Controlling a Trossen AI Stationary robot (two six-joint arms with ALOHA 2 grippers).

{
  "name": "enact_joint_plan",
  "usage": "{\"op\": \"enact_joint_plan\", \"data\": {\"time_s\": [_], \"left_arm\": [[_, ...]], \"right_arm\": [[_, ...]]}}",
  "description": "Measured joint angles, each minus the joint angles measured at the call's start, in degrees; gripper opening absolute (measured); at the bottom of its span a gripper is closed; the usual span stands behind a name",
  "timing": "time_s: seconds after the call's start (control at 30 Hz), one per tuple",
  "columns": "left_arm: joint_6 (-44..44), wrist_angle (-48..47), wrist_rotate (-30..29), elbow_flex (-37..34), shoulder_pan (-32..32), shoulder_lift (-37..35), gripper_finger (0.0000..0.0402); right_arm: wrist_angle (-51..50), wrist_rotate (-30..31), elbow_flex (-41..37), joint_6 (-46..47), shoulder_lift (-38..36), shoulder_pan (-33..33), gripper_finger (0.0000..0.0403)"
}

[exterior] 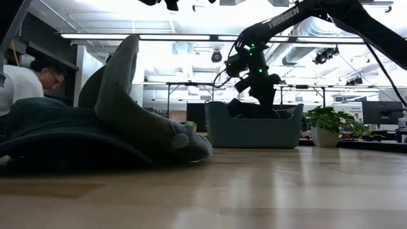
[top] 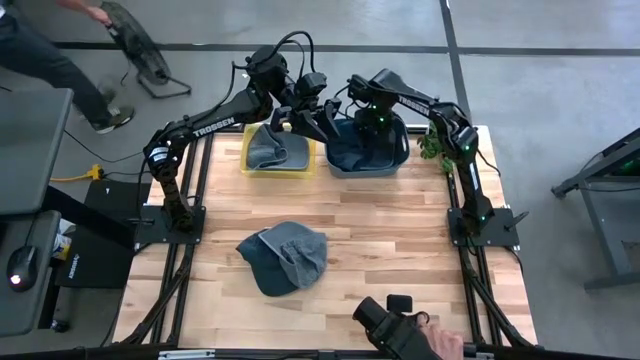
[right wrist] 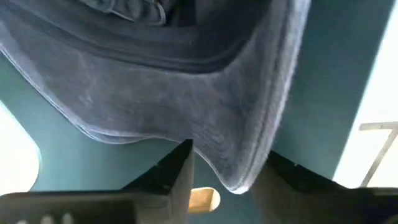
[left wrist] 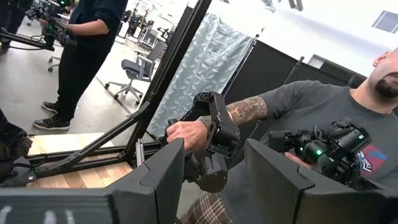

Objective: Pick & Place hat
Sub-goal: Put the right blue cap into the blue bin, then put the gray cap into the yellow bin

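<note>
A grey-blue cap [top: 283,257] lies flat on the wooden table near the middle; it fills the left of the low view [exterior: 114,121]. A grey hat [top: 275,148] lies in the yellow bin [top: 250,165]. A dark blue hat [top: 365,152] sits in the blue bin [top: 400,160]. My left gripper [top: 308,122] hangs open above the yellow bin's right side, holding nothing [left wrist: 211,168]. My right gripper [top: 368,128] reaches down into the blue bin [exterior: 251,127] and is partly open at the dark blue hat [right wrist: 155,93]. My right gripper [right wrist: 229,158] has a thick fold at the dark blue hat's edge [right wrist: 239,168] loose between its two fingertips [right wrist: 180,165]. It comes from above, pointing down into the blue bin. The rest of the hat spreads out beyond the fingers inside the bin.
A potted plant [top: 432,148] stands at the far right of the table, beside the blue bin. A person's hands with control grips [top: 400,325] show at the near edge. Bare wood [top: 400,240] lies right of the cap. Another person walks beyond the far left corner.
</note>
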Motion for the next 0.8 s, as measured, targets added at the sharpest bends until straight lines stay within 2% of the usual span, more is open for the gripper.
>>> {"op": "enact_joint_plan", "data": {"time_s": [0.13,0.3,0.57,0.7,0.8], "left_arm": [[0.0,0.0,-0.15,0.0,0.0,0.0,0.0167],[0.0,0.0,-0.13,0.0,0.0,0.0,0.0167],[0.29,-0.53,-0.16,-0.02,0.0,0.0,0.0167],[1.79,-3.4,-1.45,-0.02,0.0,0.0,0.0167],[5.83,-8.41,-3.56,-0.02,-0.39,0.0,0.0167]], "right_arm": [[0.11,1.03,0.0,2.33,0.0,0.05,0.0183],[-0.68,7.76,0.0,4.09,-0.24,0.03,0.0232],[0.3,11.41,0.0,5.08,-5.46,0.03,0.0245],[0.64,9.92,0.02,9.36,-10.21,0.14,0.0245],[0.8,3.32,0.02,13.12,-14.32,0.47,0.0243]]}}
